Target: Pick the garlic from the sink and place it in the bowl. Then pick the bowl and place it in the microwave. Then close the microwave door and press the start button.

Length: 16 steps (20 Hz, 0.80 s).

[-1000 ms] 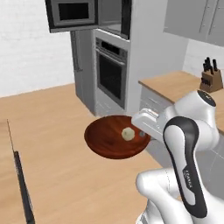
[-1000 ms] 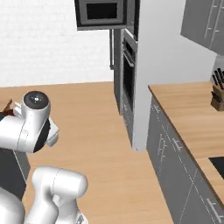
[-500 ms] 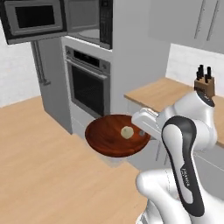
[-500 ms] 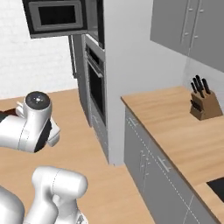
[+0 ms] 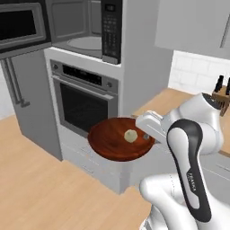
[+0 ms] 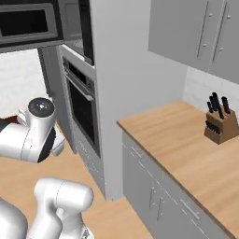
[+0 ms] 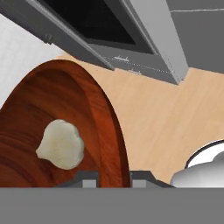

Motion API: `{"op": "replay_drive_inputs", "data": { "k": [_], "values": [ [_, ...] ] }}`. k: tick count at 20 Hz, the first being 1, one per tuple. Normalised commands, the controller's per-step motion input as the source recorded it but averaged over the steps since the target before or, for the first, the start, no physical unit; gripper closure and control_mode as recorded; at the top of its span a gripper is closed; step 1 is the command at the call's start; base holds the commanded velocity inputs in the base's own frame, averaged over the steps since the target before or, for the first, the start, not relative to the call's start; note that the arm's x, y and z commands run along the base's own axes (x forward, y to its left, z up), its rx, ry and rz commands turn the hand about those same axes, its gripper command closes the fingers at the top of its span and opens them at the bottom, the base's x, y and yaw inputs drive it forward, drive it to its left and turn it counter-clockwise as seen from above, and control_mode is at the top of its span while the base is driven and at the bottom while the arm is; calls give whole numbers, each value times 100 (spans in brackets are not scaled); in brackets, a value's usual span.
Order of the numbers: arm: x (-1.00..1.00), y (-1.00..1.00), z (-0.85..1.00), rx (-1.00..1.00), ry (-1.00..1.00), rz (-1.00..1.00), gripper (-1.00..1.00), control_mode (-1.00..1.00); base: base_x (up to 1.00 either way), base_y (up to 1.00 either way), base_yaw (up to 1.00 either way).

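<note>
A white robot arm holds a wide reddish-brown bowl out in the air, level, in front of a tall steel cabinet. The gripper grips the bowl at its right rim, and in the hand view the jaws pinch that rim, one fingertip inside the bowl and the other outside. The garlic, a small off-white bulb, lies inside the bowl, a little right of its middle and near the gripped edge.

Above and behind the bowl the microwave stands open, showing its grey interior and round turntable, with a black keypad strip down its right side. The microwave door is swung out to the left, its dark window facing the camera. Directly below the microwave sits an oven with a glass window. The bowl hangs at about the height of the oven's lower part, well below the microwave opening.

To the right, a wooden worktop carries a knife block.
</note>
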Motion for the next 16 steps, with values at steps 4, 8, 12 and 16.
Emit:
{"op": "replay_drive_inputs", "data": {
  "k": [4, 8, 12, 16],
  "values": [
    [0, 0, 0, 0, 0, 0, 100, 100, 71, 100, -34],
    [0, 0, 0, 0, 0, 0, 100, 100, 46, 99, -38],
    [0, 0, 0, 0, 0, 0, 100, 100, 14, 98, -49],
    [0, 0, 0, 0, 0, 0, 100, 100, 0, 85, -53]
  ]
}}
